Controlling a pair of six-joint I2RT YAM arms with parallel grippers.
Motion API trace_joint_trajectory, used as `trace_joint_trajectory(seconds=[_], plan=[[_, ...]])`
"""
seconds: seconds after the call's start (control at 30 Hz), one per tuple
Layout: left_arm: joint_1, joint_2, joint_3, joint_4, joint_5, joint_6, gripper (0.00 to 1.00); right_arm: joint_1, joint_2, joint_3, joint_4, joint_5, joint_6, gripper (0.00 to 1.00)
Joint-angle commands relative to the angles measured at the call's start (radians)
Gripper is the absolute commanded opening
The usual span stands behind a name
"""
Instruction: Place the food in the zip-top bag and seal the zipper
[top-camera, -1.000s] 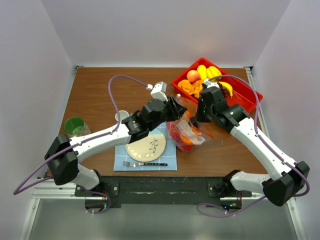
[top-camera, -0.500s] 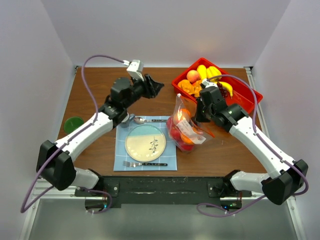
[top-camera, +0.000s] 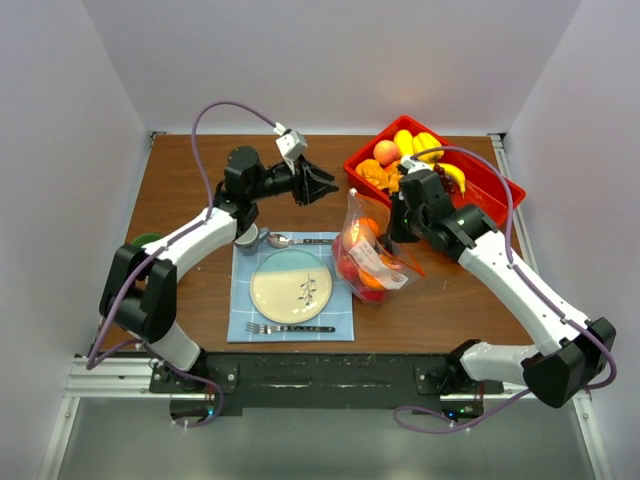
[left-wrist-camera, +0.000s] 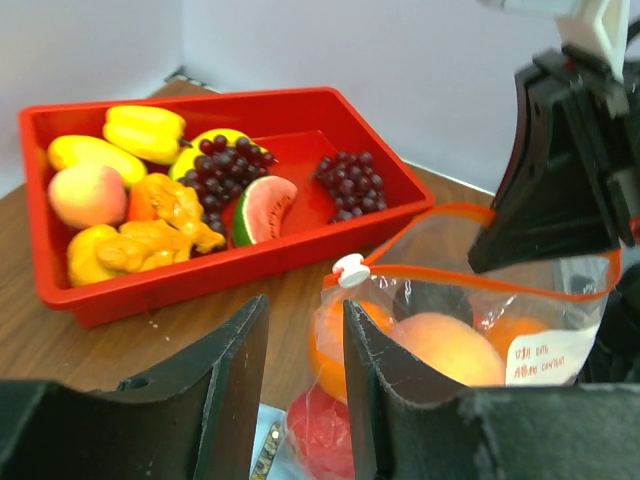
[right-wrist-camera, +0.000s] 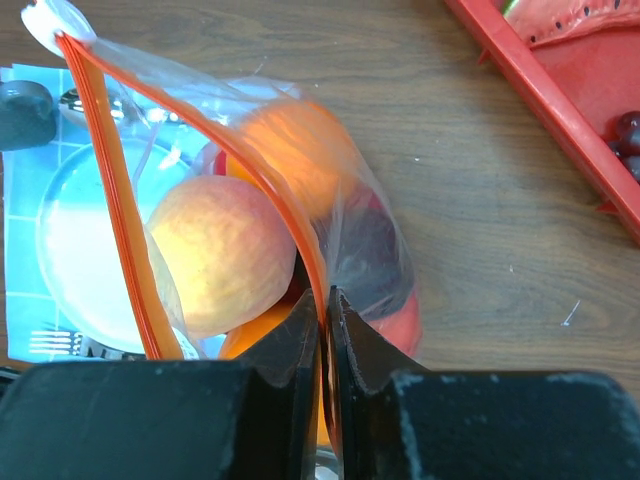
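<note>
Bag (top-camera: 372, 255), white label (left-wrist-camera: 545, 358) unreadable, holds a peach (right-wrist-camera: 225, 250) and an orange (right-wrist-camera: 290, 140); your right claw (right-wrist-camera: 322, 300) pinches the zipper (right-wrist-camera: 120, 200), left claw (left-wrist-camera: 303, 310) spread.

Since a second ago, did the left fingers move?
Yes. The left fingers pulled away from the zip-top bag, going beyond the plate toward the far edge of the table.

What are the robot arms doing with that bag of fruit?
The right gripper pinches the zipper of the zip-top bag, holding its mouth open. A peach and other fruit sit inside. The left gripper hangs open and empty near the bag. More fruit waits in the red tray.
</note>
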Motion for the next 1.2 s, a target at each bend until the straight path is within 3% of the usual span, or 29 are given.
trace_joint_trajectory(seconds=[0.0, 0.27, 0.6, 1.17], plan=[[0.014, 0.033, 0.035, 0.112, 0.166, 0.033, 0.41, 0.001, -0.024, 0.053, 0.001, -0.033, -0.029, 0.11], [0.014, 0.113, 0.016, 0.279, 0.262, -0.071, 0.41, 0.002, -0.009, 0.070, 0.003, -0.049, -0.041, 0.12], [0.012, 0.182, 0.044, 0.325, 0.285, -0.102, 0.41, 0.001, 0.007, 0.065, 0.011, -0.050, -0.051, 0.12], [0.011, 0.283, 0.061, 0.629, 0.346, -0.345, 0.41, 0.001, 0.005, 0.070, 0.000, -0.043, -0.060, 0.13]])
